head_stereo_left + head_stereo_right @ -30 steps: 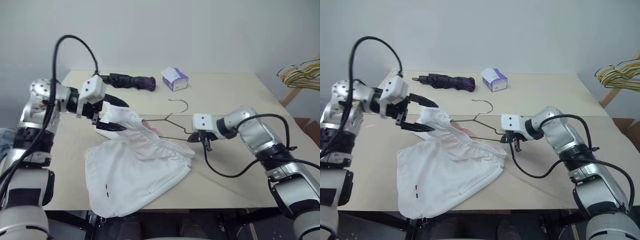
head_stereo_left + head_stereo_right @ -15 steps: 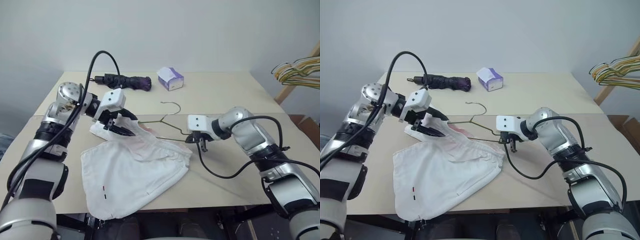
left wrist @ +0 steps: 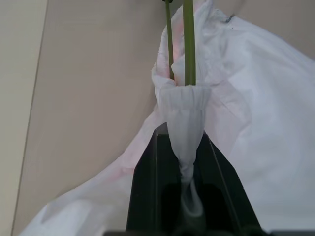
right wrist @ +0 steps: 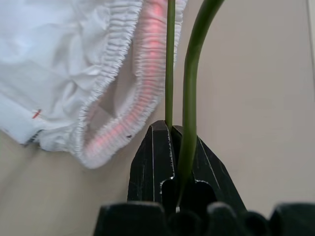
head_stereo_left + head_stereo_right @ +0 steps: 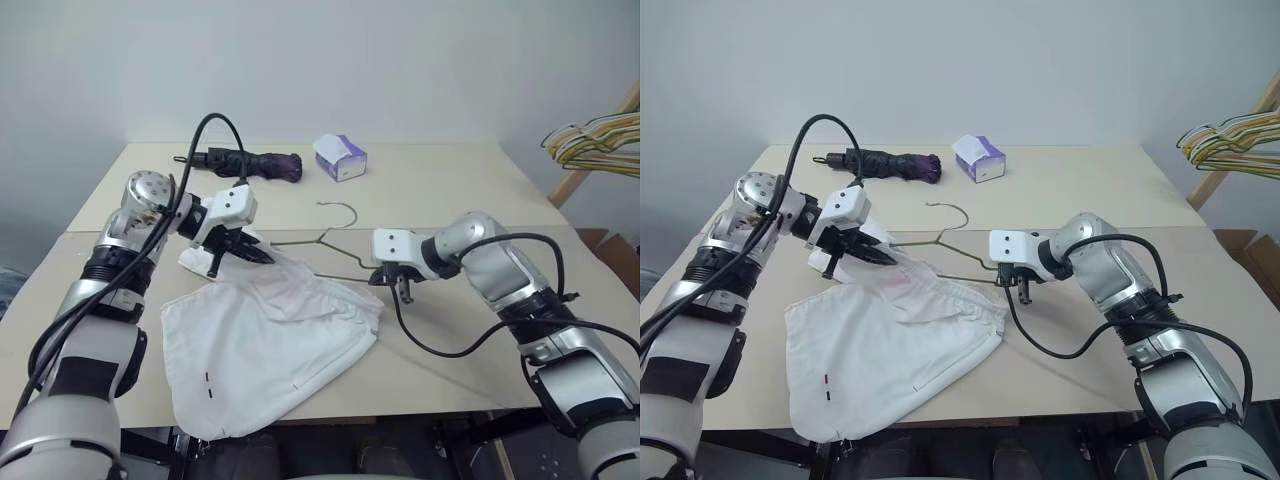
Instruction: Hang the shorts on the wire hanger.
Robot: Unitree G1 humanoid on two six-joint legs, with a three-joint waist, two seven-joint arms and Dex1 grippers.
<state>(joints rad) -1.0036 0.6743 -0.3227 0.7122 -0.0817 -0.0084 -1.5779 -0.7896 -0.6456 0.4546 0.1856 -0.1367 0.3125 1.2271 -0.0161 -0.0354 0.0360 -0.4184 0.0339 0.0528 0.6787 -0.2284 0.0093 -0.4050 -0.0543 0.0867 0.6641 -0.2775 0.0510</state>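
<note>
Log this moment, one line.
left gripper: shut on white cloth shorts | right gripper: shut on thin olive wire hanger | stage: threading

**Occluded and Cropped Elements**

The lower bar of the wire hanger (image 5: 335,240) runs into the shorts (image 5: 268,340) and is partly hidden there. One end sits between the fingers of the right gripper (image 4: 174,135), the other is covered by cloth at the left gripper (image 3: 183,162). The coloured hangers (image 5: 596,140) are cut off by the picture's edge. The marks near the shorts' hem are too small to identify.

shorts (image 5: 270,340) (white) over one end of wire hanger (image 5: 330,240)
</note>
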